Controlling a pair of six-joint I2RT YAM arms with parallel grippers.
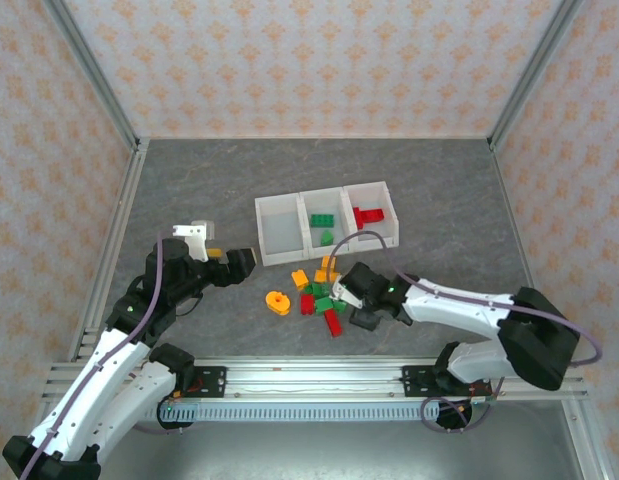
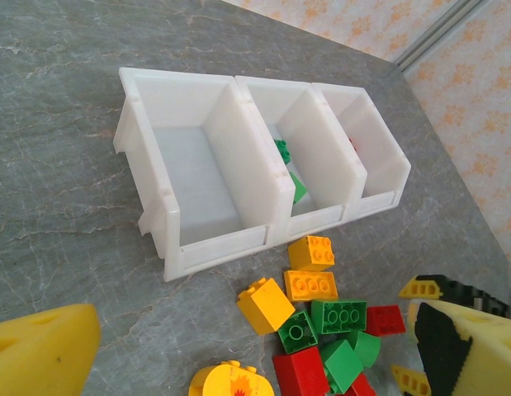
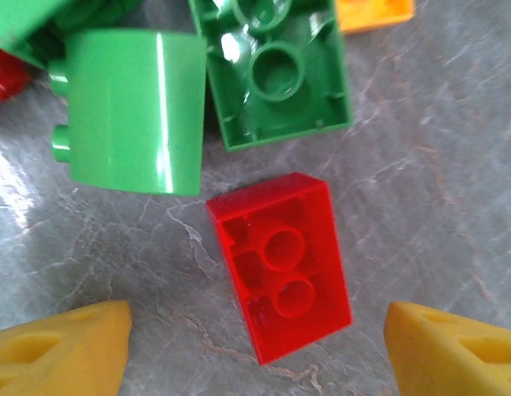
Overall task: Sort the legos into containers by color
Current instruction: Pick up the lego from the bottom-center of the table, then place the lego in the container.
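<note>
White arms (image 1: 99, 385), black joints (image 1: 534, 340), purple cables (image 1: 157, 272).

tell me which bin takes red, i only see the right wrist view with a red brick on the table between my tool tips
observer: The right bin of the row holds a red piece.
operator: ok and where do greens go
observer: The middle bin has green bricks in it.
operator: where's the left tool sitting
observer: The left tool is open near the front corner of the left bin, off to the left of the pile.
</note>
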